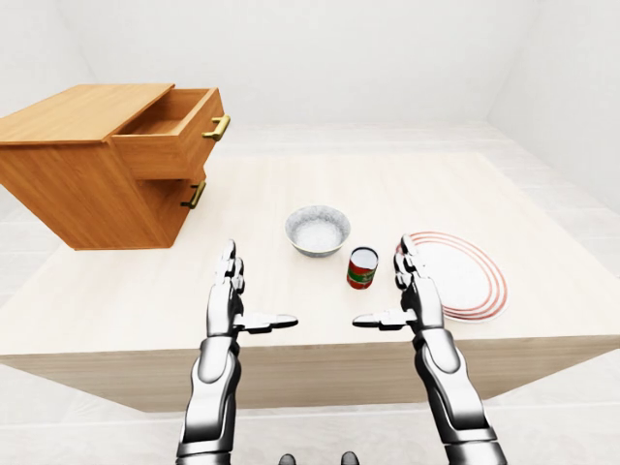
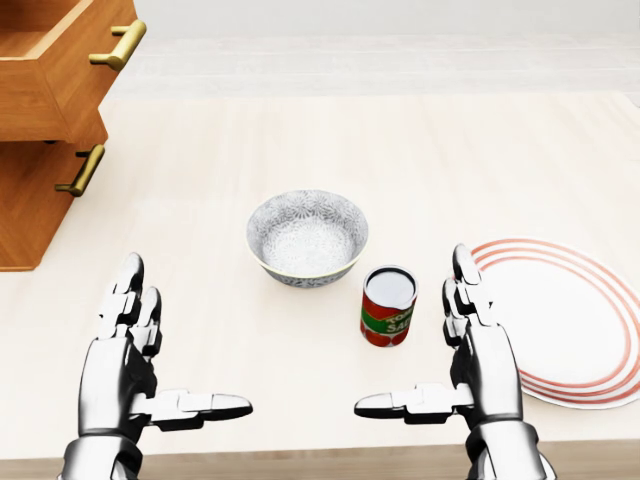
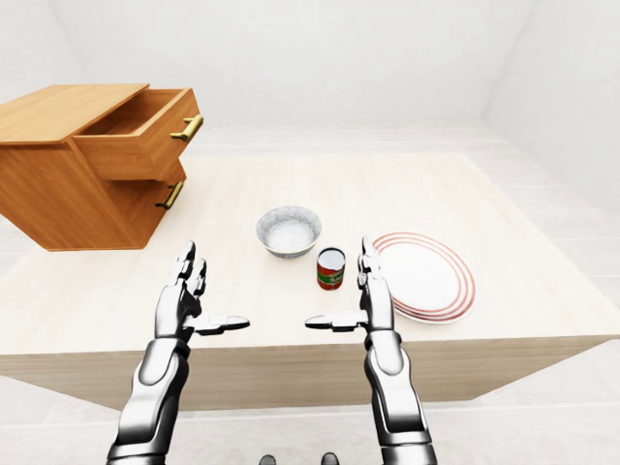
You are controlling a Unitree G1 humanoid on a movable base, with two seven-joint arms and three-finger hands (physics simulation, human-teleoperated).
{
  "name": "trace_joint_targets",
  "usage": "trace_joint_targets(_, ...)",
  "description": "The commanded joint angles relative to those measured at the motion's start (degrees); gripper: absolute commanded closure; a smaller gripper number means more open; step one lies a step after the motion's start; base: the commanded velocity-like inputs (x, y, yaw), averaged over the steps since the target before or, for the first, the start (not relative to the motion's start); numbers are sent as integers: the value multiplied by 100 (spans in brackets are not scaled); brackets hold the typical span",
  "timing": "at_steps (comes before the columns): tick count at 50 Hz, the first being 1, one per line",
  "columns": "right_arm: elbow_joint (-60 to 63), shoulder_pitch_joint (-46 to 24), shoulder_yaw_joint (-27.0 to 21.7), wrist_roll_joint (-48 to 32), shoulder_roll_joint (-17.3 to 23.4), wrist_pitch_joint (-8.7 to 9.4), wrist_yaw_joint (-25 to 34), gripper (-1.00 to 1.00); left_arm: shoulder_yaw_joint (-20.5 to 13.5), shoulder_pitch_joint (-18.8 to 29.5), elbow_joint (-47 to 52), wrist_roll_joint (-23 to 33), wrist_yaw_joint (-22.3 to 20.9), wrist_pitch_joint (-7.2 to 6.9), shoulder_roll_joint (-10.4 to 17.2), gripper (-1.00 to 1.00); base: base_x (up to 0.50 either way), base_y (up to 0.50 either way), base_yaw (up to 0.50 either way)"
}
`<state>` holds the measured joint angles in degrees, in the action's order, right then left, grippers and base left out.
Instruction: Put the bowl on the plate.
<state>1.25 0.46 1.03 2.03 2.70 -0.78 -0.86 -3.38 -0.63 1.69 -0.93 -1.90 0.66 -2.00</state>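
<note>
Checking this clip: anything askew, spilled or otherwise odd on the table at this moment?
Nothing is spilled or tipped. Two things stand out mildly: the top drawer of the cabinet is pulled open, and a can stands upright between the bowl and the plate, near the bowl's likely path.

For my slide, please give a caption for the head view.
Open left hand and right hand hover over the table near bowl, can and red-ringed plate.
</note>
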Motion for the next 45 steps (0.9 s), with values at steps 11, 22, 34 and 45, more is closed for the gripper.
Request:
trace_joint_targets(11, 123, -168, -418, 207, 25, 382, 222, -100, 15, 10, 241, 64, -68, -249, 273, -100, 0, 0, 0)
trace_joint_targets(22, 1340, 12, -581, 192, 11, 578, 363, -100, -30, -322, 1770, -109, -151, -566, 361, -100, 0, 0, 0)
trace_joint_targets(34, 1610, 76, -675, 204, -15, 578, 547, -100, -110, -481, 2538, -274, -337, -566, 348, -100, 0, -27, 0)
trace_joint_targets(45, 1770, -14, -761, 195, 2, 578, 536, -100, -225, -551, 2964, -431, -484, -566, 353, -100, 0, -50, 0)
